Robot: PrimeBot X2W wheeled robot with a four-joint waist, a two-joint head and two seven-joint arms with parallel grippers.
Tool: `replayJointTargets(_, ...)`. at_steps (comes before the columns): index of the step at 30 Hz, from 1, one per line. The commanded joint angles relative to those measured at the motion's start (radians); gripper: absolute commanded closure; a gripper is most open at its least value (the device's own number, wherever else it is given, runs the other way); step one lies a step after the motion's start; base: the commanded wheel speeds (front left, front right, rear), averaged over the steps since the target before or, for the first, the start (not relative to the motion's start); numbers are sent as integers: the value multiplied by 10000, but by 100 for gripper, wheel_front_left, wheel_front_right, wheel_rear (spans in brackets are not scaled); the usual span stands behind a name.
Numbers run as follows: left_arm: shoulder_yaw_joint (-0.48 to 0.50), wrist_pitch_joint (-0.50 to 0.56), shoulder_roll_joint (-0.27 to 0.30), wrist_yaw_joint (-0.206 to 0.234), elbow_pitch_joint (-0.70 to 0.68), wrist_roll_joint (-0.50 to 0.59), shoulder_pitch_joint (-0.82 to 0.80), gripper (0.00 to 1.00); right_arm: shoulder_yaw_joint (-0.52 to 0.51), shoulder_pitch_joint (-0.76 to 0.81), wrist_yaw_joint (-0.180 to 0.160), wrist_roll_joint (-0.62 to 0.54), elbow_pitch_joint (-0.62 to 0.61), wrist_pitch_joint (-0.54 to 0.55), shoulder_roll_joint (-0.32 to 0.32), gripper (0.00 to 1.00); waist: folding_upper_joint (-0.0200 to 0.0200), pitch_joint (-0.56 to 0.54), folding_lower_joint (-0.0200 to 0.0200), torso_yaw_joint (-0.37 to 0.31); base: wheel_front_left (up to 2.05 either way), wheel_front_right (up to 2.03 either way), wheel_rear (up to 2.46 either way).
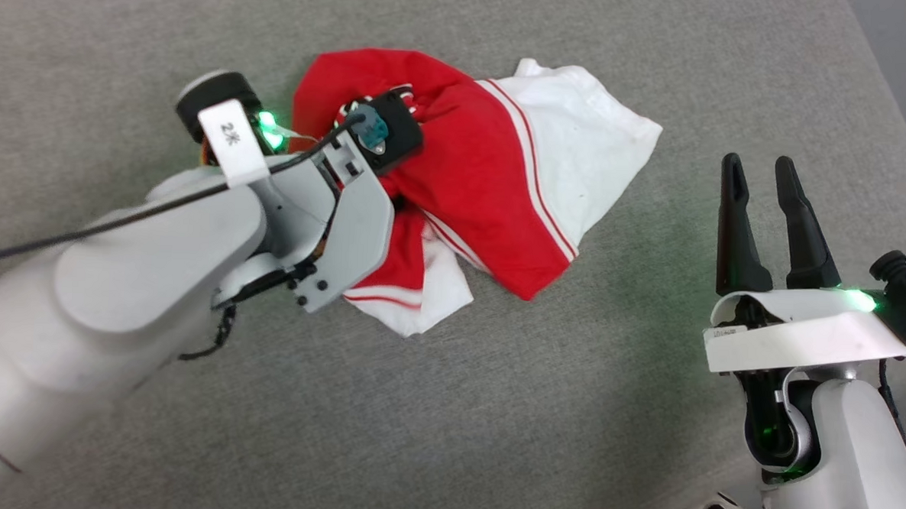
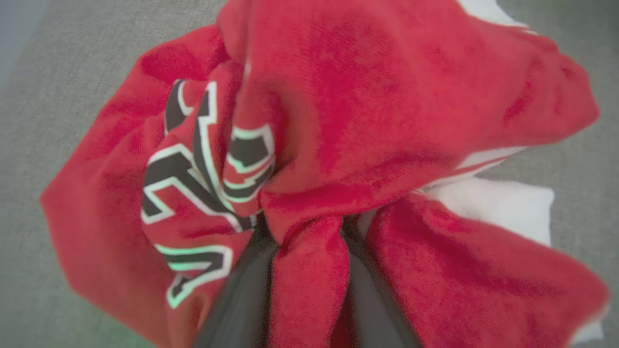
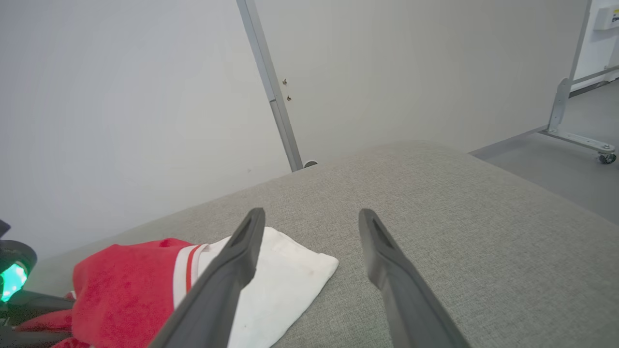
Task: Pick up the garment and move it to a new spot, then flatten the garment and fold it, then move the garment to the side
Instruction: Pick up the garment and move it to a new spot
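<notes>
Grey fabric surface (image 1: pixel 491 440) with a pale wall (image 3: pixel 121 96) behind it. The shirt (image 1: pixel 502 172) sits crumpled in a heap toward the far middle of the surface, red body bunched up, white sleeve panel spread out to the right, black white-outlined lettering creased on top. The left gripper (image 2: pixel 304 241) is down in the pile with a fold of red cloth between its fingers (image 2: pixel 237 299); honestly can't tell if it's pinching or loose. The right gripper (image 1: pixel 759 164) hangs spread wide and empty, off to the right, well apart from the shirt.
</notes>
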Motion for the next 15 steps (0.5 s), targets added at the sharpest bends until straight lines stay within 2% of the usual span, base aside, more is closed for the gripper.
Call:
replayJointTargets(1,-348,-122,-53,-14,348,-213,367,0,-80,149,-14,-163,45,-7,20,0,-1,-441,0,469,0,0,0)
replayJointTargets(9,-210,-2757,-519,-6,701,-1519,370,0,-410,515,-14,-1382,442,-7,15,0,-1,-1706,0,1923,0,0,0)
replayJointTargets(15,-165,-5001,-499,-6,1267,-2957,1025,0,-575,887,-14,-1966,749,-8,-126,0,-1,-2600,0,2972,0,0,0)
